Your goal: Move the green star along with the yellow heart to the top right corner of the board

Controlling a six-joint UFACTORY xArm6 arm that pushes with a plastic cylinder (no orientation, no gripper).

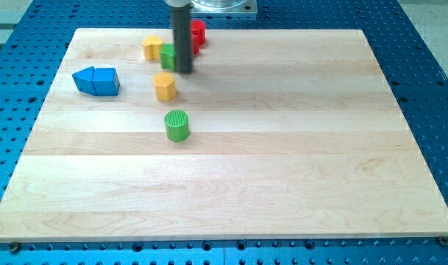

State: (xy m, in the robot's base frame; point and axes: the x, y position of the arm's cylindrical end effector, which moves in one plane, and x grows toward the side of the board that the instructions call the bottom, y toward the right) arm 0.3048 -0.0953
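Note:
My tip (182,71) rests on the board (282,169) near the view's top left. A green block (167,56), probably the star, sits right against the rod's left side and is partly hidden by it. A yellow block (152,47) lies just left of that green block, touching or nearly touching it. A second yellow block (165,86) lies a little below and left of the tip. I cannot tell which yellow block is the heart.
A red block (198,35) sits just right of the rod, at the board's top edge. A green cylinder (177,125) stands below the second yellow block. Two blue blocks (96,80) lie together near the left edge.

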